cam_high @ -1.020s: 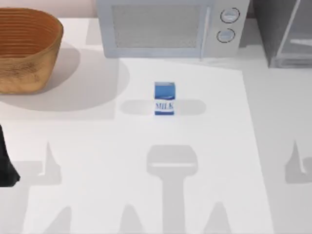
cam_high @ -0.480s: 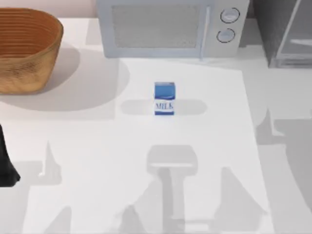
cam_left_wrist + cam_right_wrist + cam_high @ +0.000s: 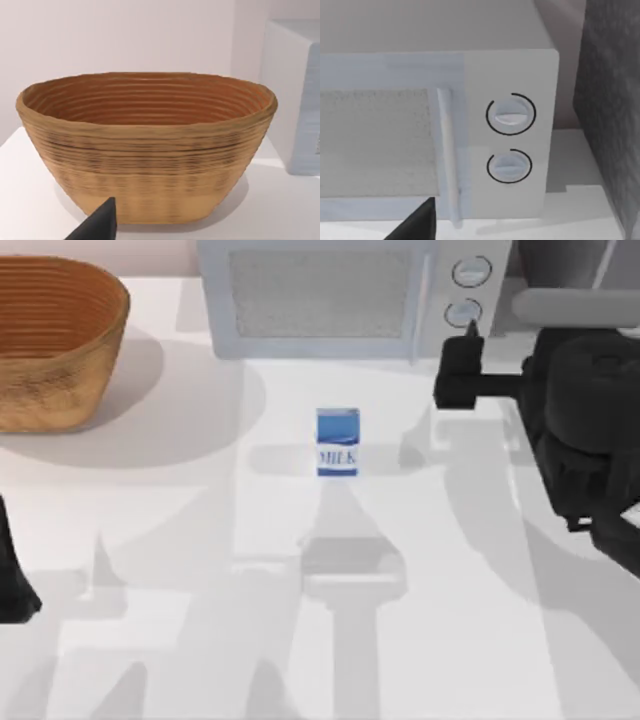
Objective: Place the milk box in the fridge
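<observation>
While upright mid-surface, milk box [image 3: 337, 442]: small blue carton, white band, blue lettering, well apart from both arms. Woven ribbed basket [image 3: 55, 340] at far left; boxy pale microwave [image 3: 345, 298] with two round knobs behind the carton; dark grey fridge [image 3: 575, 280] at far right corner. Since a second ago: right end effector [image 3: 462, 360] now over the right side, near the microwave's knobs; finger state impossible to tell. Left end effector [image 3: 100, 225] parked at left edge, finger state unclear too. White surface [image 3: 200, 570], pale wall behind.

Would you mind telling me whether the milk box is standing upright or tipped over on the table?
Upright: the milk box stands on its base, level "MILK" lettering facing forward, apart from the microwave.
</observation>
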